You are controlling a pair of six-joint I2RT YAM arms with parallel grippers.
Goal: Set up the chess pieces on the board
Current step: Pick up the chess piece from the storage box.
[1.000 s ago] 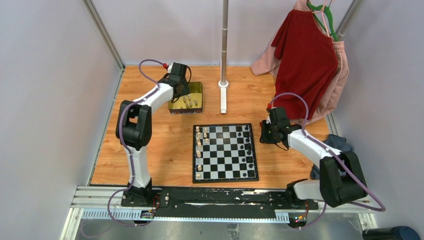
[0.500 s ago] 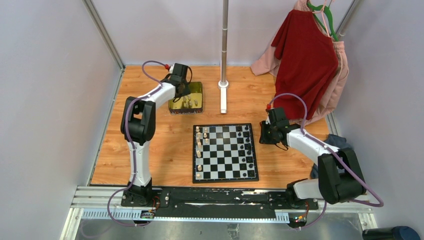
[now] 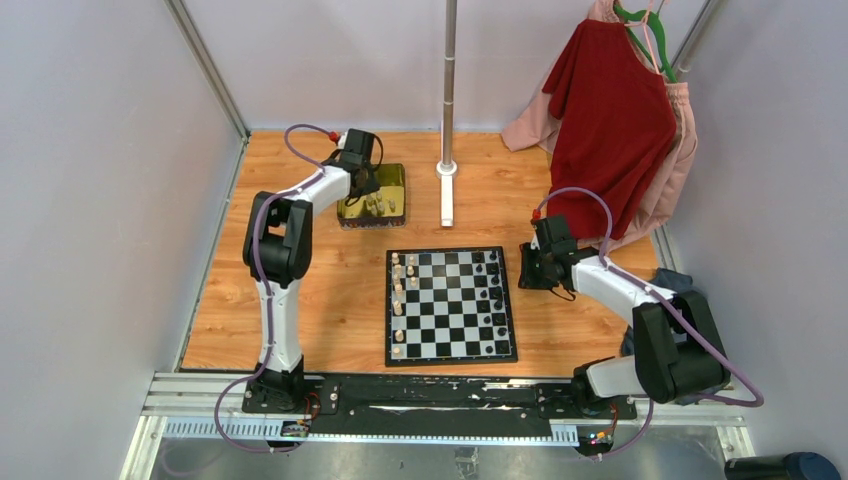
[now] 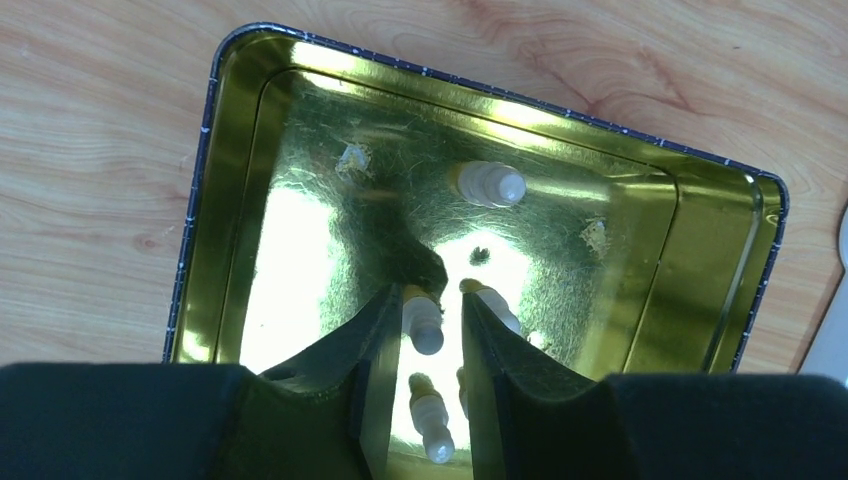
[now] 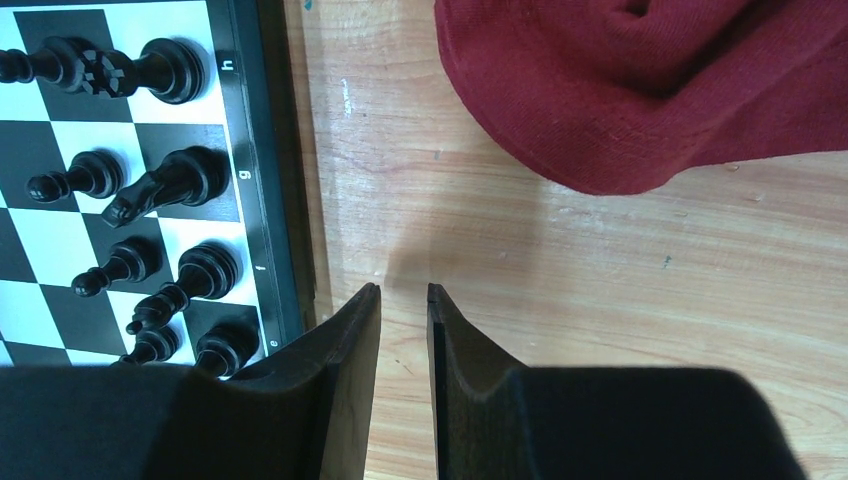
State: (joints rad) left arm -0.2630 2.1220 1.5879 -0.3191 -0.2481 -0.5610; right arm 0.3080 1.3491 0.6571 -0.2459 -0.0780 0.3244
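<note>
Pale piece (image 4: 425, 325) is standing upright between the fingers of the left gripper (image 4: 432, 290), which is reaching down into the tin (image 4: 700, 280), presumably because the unplaced pale men are waiting there. Its jaws are standing only a little wider than that pale piece, one on each side. The piece seems to be touching one finger with a sliver of gap at the other, so it is bracketed rather than pinched, and it is resting on the tin floor. Two more pale men are standing close by, one just nearer the wrist (image 4: 430, 415) and one further in (image 4: 490, 185), so a narrow opening looks like the way to take a single piece without nudging its neighbours. The board (image 3: 452, 305) is sitting near the tin, nearer the arm bases. A line of pale pieces (image 3: 398, 300) is standing along its left edge and black pieces (image 5: 160, 185) are standing in two files along its right. The right gripper (image 5: 403, 295) is hovering over bare table (image 5: 560, 300) just beside that right edge, its fingers slightly apart and holding nothing, probably parked clear of the left arm's route. A red garment (image 5: 650, 90) is hanging beyond it.
</note>
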